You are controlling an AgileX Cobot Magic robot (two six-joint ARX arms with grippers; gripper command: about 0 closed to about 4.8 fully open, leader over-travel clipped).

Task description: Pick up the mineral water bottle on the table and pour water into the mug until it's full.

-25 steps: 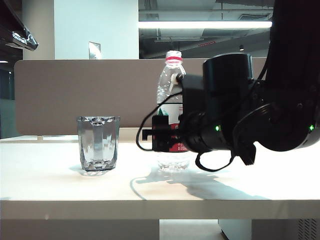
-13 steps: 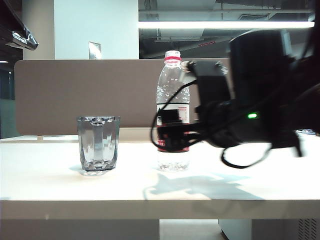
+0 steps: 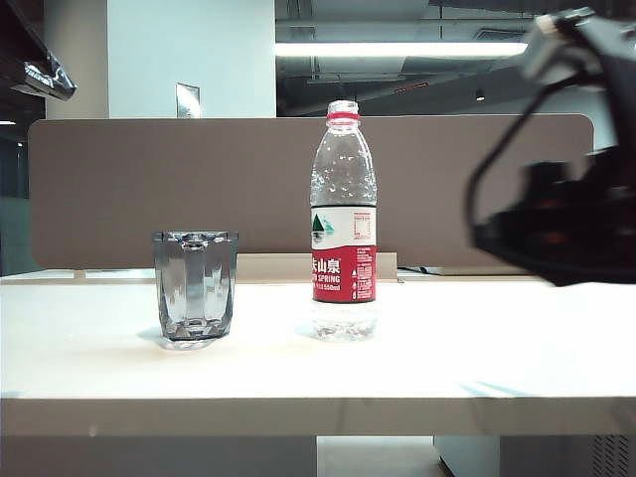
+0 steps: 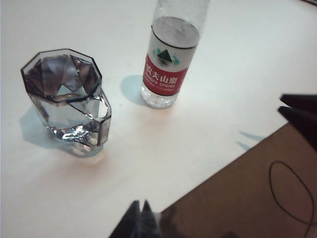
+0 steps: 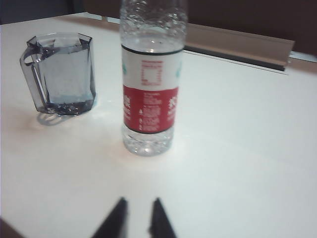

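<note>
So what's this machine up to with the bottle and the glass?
Nothing is being held right now. The mineral water bottle stands upright on the table, with the mug apart beside it. The right gripper, fingers nearly together, hangs short of the bottle. The left gripper hovers off to the side.

A brown-grey divider panel (image 3: pixel 179 189) stands behind; a ceiling light strip (image 3: pixel 397 49) glows, perhaps fluorescent.

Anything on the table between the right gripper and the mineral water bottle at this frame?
No. In the right wrist view only bare white table lies between the right gripper and the mineral water bottle; the mug stands off to one side.
</note>
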